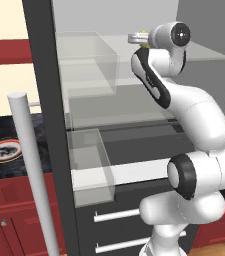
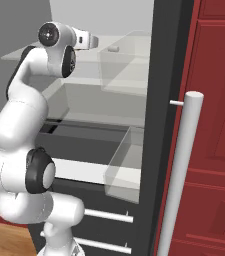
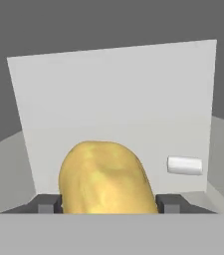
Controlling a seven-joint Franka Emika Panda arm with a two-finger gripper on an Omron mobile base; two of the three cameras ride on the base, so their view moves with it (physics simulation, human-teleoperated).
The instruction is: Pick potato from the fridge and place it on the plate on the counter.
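Setting: open fridge (image 1: 49, 150), arm reaching onto its top glass shelf.
Potato (image 3: 106, 178): between the gripper (image 3: 108, 203) fingertips; grip looks closed on it.
Handling: likely firm, rounded, slippery; squeeze across the middle.

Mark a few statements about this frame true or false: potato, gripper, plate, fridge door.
1. The potato sits between the two fingertips in the hand view. True.
2. The plate already holds the potato. False: the plate on the counter holds none, and the potato is at the gripper inside the fridge.
3. The fridge door is closed. False: it stands open, shelves showing.
4. A small white block lies on the shelf beyond the potato. True.
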